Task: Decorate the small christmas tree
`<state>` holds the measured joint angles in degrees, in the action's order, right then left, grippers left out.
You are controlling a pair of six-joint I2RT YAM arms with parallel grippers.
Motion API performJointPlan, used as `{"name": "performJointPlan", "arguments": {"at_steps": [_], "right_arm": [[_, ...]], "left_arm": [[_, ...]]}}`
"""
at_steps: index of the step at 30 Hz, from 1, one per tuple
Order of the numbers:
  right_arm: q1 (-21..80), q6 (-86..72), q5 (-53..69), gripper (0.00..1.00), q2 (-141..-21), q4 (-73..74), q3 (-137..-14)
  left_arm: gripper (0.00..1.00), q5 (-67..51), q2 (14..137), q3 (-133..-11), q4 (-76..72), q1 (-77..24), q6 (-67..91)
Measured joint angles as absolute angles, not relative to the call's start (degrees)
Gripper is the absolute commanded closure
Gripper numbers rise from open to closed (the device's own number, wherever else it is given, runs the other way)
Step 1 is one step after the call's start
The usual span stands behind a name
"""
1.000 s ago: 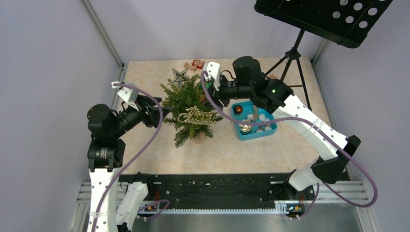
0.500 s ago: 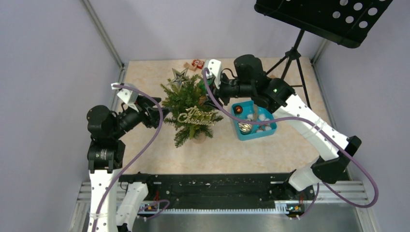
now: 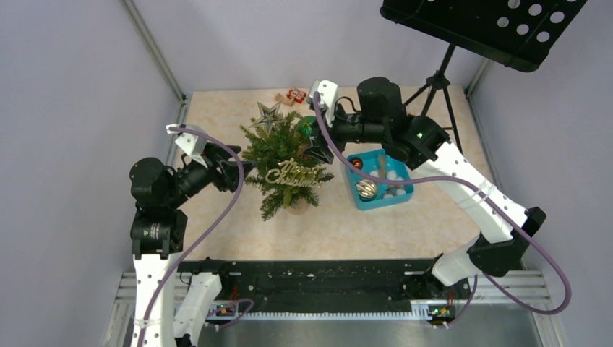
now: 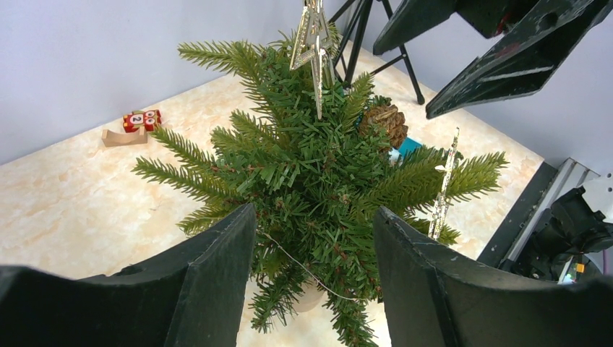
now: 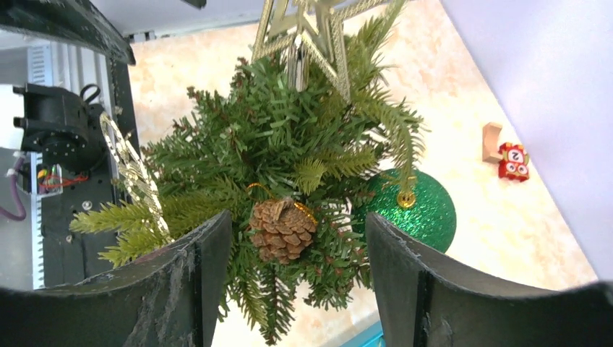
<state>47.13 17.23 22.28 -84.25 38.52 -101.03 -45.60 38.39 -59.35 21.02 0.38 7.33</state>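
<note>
The small christmas tree (image 3: 283, 160) stands mid-table with a silver star (image 3: 268, 113) on top, a gold "Merry Christmas" sign (image 3: 293, 174), a pine cone (image 5: 283, 229) and a green glitter ball (image 3: 306, 127) hanging on its right side. My left gripper (image 3: 233, 165) is open and empty at the tree's left side; the tree fills the left wrist view (image 4: 311, 166). My right gripper (image 3: 312, 144) is open and empty just right of the tree, with the pine cone between its fingers' line of sight and the green ball (image 5: 423, 213) behind.
A teal tray (image 3: 402, 195) with several ornaments sits right of the tree. A small red and wooden ornament (image 3: 289, 96) lies at the back. A black tripod music stand (image 3: 441, 79) stands at the back right.
My right gripper has risen a little and opened wider, leaving the green ball hanging on a branch. The left arm has not moved.
</note>
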Motion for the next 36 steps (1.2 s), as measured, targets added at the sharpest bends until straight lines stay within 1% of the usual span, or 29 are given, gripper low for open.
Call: {"name": "performJointPlan", "arguments": {"at_steps": [4, 6, 9, 11, 13, 15, 17, 19, 22, 24, 25, 28, 36], "right_arm": [[47.13, 14.94, 21.06, 0.17, -83.94, 38.48, -103.31], [47.11, 13.19, 19.70, 0.13, -83.94, 38.41, -104.92], [45.67, 8.58, 16.29, 0.13, -83.53, 38.06, -106.98], [42.35, 4.10, 13.76, 0.14, -82.59, 37.60, -106.98], [36.40, -0.54, 10.50, 0.16, -81.03, 36.25, -105.25], [29.32, -4.99, 6.22, 0.20, -77.97, 35.38, -100.14], [23.40, -8.47, 2.35, 0.29, -75.37, 34.81, -93.89], [20.10, -10.94, -1.61, 0.41, -73.65, 34.68, -86.87], [18.85, -13.15, -6.42, 0.60, -74.22, 34.94, -77.52], [18.59, -13.65, -8.82, 0.69, -75.81, 35.27, -73.17], [18.57, -13.91, -10.00, 0.70, -77.03, 35.55, -71.22], [18.57, -14.20, -12.34, 0.70, -81.10, 36.21, -68.38], [18.24, -14.83, -14.17, 0.67, -91.31, 35.07, -68.18]], "left_arm": [[0.34, -45.60, 38.39, -59.35, 21.04, 0.38, 7.29], [0.34, -45.54, 38.39, -59.35, 21.10, 0.38, 7.29], [0.34, -44.86, 38.35, -59.35, 21.71, 0.38, 7.31], [0.33, -43.51, 38.20, -59.31, 22.68, 0.38, 7.33], [0.33, -41.32, 37.52, -58.67, 23.66, 0.38, 7.66], [0.33, -39.05, 36.73, -57.67, 24.80, 0.38, 8.71], [0.33, -37.19, 36.32, -56.73, 25.32, 0.38, 10.11], [0.32, -34.94, 35.92, -55.57, 25.61, 0.38, 11.97], [0.32, -31.44, 35.09, -53.69, 26.09, 0.38, 14.33], [0.32, -29.19, 34.72, -52.86, 26.96, 0.38, 15.40], [0.32, -28.12, 34.59, -52.62, 27.33, 0.40, 15.73], [0.32, -25.52, 34.22, -52.03, 27.66, 0.54, 16.43], [0.32, -22.13, 33.63, -51.03, 28.18, 0.71, 16.60]]}}
